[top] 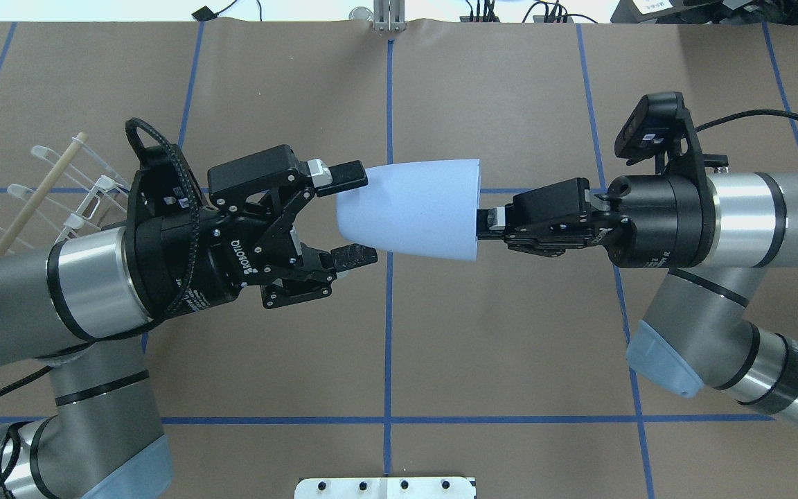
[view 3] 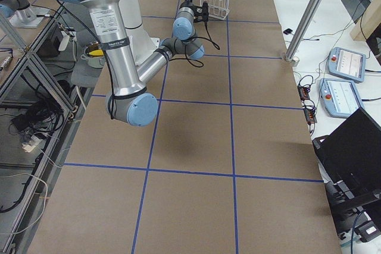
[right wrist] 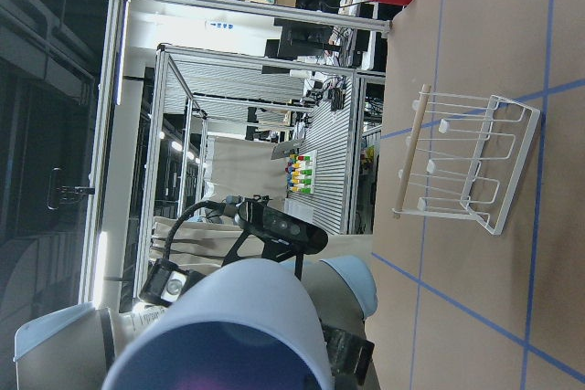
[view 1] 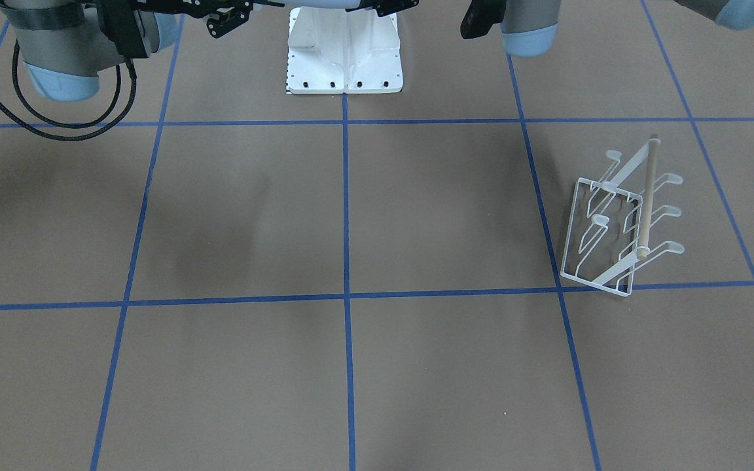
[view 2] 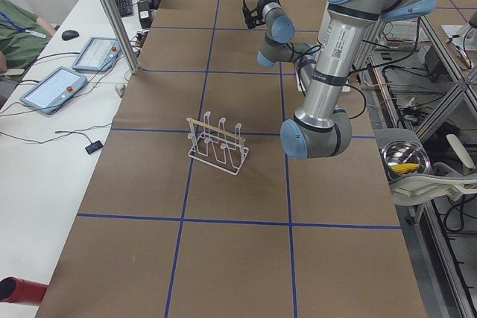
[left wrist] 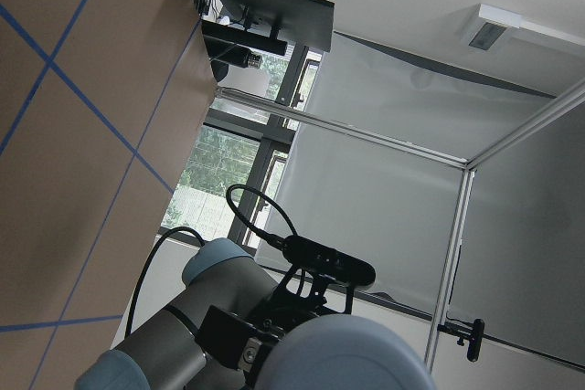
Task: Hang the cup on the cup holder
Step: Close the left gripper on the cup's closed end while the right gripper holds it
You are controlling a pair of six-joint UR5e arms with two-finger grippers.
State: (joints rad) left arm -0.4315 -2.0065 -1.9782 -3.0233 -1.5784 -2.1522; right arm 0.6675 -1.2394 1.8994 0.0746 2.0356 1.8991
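Overhead exterior: the small light-blue plastic tumbler (top: 413, 208) lies sideways in mid-air. The right tool (top: 485, 222) pinches its wide rim. The left tool (top: 356, 216), marked ROBOTIQ, gapes wide, its fingers either side of the narrow base. The white wire rack with wooden dowel (view 1: 646, 203) stands far left on the brown bench (top: 510, 346).

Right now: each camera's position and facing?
Front-facing: across table, facing robot base; cup holder, both arms.
Overhead: behind robot, downward; left gripper open, right gripper holding cup.
Exterior left: left end; left arm near.
Exterior right: right end; right arm near.
Left wrist: cup's base, right arm.
Right wrist: cup's mouth.
Wrists share the cup.
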